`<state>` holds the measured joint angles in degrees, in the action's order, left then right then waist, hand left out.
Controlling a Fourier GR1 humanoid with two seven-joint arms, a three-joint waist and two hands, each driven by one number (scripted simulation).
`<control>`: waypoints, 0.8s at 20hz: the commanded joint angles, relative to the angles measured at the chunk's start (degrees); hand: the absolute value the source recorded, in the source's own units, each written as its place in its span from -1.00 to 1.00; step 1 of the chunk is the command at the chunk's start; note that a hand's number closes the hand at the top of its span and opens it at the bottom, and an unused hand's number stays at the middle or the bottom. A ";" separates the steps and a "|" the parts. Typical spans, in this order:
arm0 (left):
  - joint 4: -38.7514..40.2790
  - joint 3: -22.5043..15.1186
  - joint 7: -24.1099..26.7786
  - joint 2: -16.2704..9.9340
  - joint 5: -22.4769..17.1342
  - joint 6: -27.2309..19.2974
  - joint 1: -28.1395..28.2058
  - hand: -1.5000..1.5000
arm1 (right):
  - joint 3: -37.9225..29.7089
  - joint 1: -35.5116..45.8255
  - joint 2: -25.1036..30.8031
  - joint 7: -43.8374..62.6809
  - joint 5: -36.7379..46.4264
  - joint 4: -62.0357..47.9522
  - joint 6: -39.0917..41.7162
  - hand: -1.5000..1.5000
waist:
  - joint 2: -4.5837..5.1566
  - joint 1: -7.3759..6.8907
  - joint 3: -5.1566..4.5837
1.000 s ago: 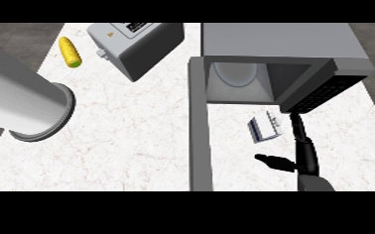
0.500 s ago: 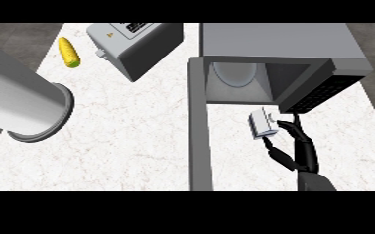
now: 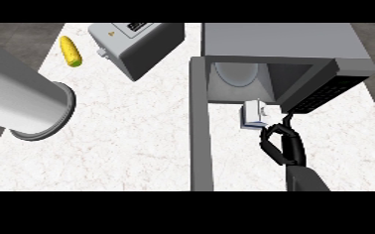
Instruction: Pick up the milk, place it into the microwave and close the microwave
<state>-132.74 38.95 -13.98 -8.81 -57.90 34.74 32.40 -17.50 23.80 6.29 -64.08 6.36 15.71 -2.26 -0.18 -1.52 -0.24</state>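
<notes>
The milk [image 3: 254, 115], a small white carton with a blue patch, is at the mouth of the open microwave [image 3: 282, 42], just below the round white plate [image 3: 237, 74] inside it. My right hand [image 3: 282, 145] comes up from the lower edge. Its fingers and thumb are curled and meet the carton's lower right side. The microwave's door [image 3: 201, 129] stands swung out as a long grey strip to the left of the carton. My left hand does not show.
A grey toaster [image 3: 136, 44] stands tilted at the back, with a yellow corn cob [image 3: 70, 51] to its left. A large grey cylinder [image 3: 29, 110] fills the left edge. The marble counter [image 3: 132, 139] lies between it and the door.
The right hand's fingers have curled in. The carton has shifted up and left, from the counter beside the hand to the microwave's opening.
</notes>
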 commanded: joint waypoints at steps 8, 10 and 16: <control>-2.40 2.93 -2.15 1.64 -4.12 1.40 2.16 -1.00 | 1.94 2.54 -1.62 -3.06 0.92 -1.49 4.05 1.00 | 0.31 0.22 0.33; -2.15 2.30 -2.25 2.67 -3.03 2.32 1.82 -1.00 | 2.15 5.59 -1.68 -0.25 1.05 -0.84 2.83 1.00 | 0.35 0.16 0.33; 3.29 4.66 -3.29 -1.19 -5.45 3.11 -0.44 -1.00 | 2.81 9.39 -2.64 3.49 1.77 1.08 -2.16 1.00 | 0.27 0.30 0.28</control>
<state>-132.44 41.77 -16.87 -8.50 -61.26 35.36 31.78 -15.41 30.16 4.03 -59.90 7.40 15.61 -1.78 0.26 -0.97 0.13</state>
